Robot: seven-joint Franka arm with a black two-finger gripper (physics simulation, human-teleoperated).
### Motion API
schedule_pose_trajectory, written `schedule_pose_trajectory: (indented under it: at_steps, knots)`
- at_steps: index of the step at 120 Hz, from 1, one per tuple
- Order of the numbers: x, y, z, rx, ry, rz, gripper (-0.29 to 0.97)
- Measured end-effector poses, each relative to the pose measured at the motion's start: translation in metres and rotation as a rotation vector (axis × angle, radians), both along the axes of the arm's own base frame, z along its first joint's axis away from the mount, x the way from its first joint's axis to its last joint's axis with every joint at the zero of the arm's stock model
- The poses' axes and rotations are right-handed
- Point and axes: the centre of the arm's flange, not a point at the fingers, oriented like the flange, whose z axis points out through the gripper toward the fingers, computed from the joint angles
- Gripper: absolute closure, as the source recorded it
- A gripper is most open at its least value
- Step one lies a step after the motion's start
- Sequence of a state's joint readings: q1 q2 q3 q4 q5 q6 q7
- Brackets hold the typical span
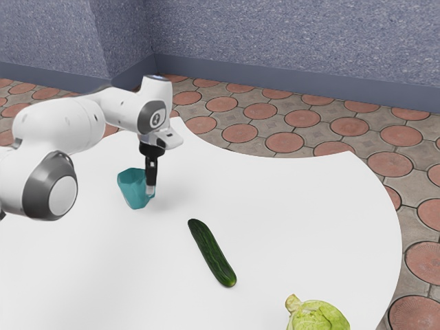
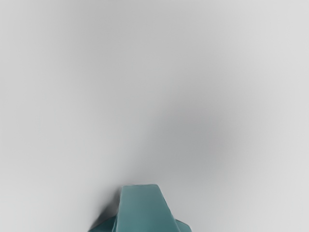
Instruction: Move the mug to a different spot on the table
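One teal mug (image 1: 132,191) upright on the bench (image 1: 309,227) — beside the claw (image 1: 150,187), whose fingers are at its handle.

Cabbage (image 1: 317,315) cut off by the exterior view's lower edge, arm (image 1: 48,158) cropped at its left, mug (image 1: 134,190) partly behind the gripper (image 1: 150,184), also cut by the wrist view's edge

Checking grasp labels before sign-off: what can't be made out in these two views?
Mug, exterior view: gripper covers part of its rim on the exterior view's right; handle partly hidden.
Mug, wrist view: blurred, cut off by the picture's edge.
Cabbage, exterior view: lower part cut off by the bottom edge.
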State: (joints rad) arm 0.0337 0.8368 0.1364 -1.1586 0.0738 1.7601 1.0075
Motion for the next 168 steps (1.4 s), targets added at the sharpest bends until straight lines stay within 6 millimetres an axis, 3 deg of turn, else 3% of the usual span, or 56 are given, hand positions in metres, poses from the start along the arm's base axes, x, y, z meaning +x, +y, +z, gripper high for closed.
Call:
schedule_pose_trajectory:
  at_steps: [20,44,84,120,132,168]
  knots:
    - [0.003,0.001,-0.007,0.005,-0.021,0.0,0.04]
    - [0.004,0.002,-0.011,0.016,-0.032,0.015,0.48]
    - [-0.013,0.007,0.011,0.08,0.086,0.042,0.66]
    - [-0.018,-0.055,0.04,0.176,0.146,-0.048,0.75]
    - [-0.01,-0.08,0.057,0.19,0.108,-0.076,0.76]
    - [-0.011,-0.11,0.043,0.193,0.111,-0.042,0.75]
